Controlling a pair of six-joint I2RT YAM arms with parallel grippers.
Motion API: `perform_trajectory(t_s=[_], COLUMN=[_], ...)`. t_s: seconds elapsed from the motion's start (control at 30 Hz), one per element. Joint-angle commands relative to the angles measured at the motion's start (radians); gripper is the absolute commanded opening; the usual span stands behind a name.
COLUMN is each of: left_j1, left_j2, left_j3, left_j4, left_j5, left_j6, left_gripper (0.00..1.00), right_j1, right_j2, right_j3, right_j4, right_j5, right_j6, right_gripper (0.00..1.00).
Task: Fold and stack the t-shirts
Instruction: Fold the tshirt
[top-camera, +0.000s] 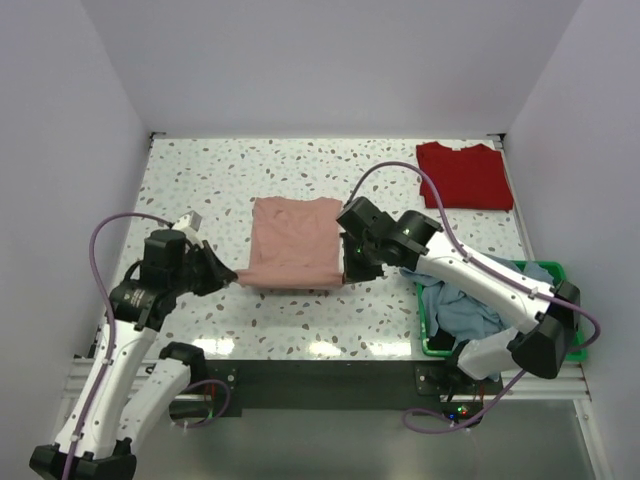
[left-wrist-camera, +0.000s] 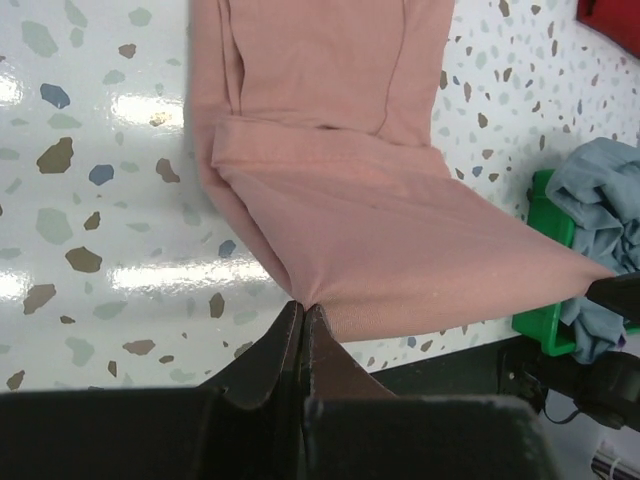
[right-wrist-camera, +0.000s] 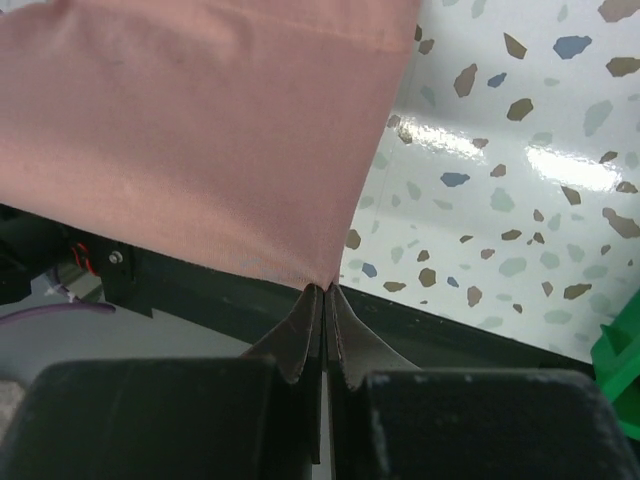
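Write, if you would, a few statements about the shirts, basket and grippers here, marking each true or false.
1. The left gripper has its jaws shut on a corner of the pink t-shirt. True.
2. The right gripper hangs open, holding nothing. False: its jaws are shut on the pink t-shirt's other near corner.
3. The red t-shirt lies in the green basket. False: it lies flat on the table, at the far right.
4. The green basket holds blue-grey cloth. True.
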Motion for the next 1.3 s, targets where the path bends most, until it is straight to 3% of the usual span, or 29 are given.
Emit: perform_trajectory(t_s=[0.0,0.37,0.63,1.27], left_j1=[-0.001,0.000,0.000,0.015], left_j2=[-0.015,0.082,0.232,0.523], left_j3=[0.063,0.044,0.068,0.214], left_j4=[-0.074,0.147,0.308,0.504], left_j5=[0.020,0.033,0.047,0.024], left_j6=[-0.017,-0.055,-0.052,-0.046], left_gripper=[0.00,0.00,0.00,0.00], right_j1=[0.005,-0.012,-0.119,-0.276], right_j2=[-0.054,0.000,0.105,0.371], right_j3=[-0.001,0.071,0.174,0.510], right_j4=[-0.076,-0.064,-0.027,-0.015], right_j5=[0.069,0.221,0.200,0.175], right_j6=[0.060,0.060,-0.029,-0.179], right_gripper=[0.00,0.00,0.00,0.00])
